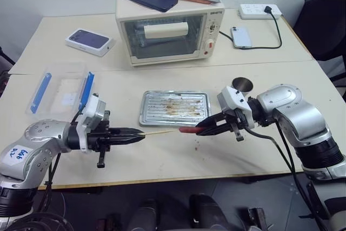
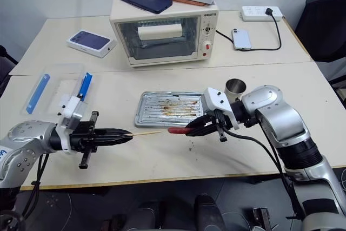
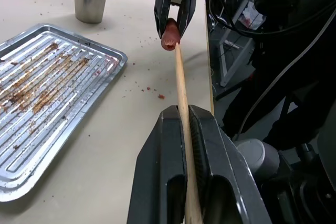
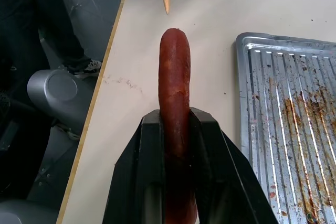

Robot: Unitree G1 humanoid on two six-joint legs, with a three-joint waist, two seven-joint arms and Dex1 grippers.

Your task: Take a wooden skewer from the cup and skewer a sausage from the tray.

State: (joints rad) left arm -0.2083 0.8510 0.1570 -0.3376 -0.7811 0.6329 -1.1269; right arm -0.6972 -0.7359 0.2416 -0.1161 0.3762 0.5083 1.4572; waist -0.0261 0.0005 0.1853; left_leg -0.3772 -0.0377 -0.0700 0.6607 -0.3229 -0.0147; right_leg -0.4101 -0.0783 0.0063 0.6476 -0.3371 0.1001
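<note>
Wood, pale tan — wooden skewer, thin, stiff, light, liable to snap if bent; clamped at its butt end in left gripper, point aimed across at the sausage. Best held near the butt, as now, and kept in line with the push.

Reddish-brown sausage — small, soft, probably greasy and inclined to slip; pinched lengthwise in right gripper, free end jutting toward the skewer tip, above the table in front of the tray. Tray bare but for grease stains. Cup upright behind the right wrist.

Right wrist view: small gap between skewer point and sausage end, point slightly off axis. Left wrist view: tip apparently touching the sausage. Head views: gap too fine to judge.
</note>
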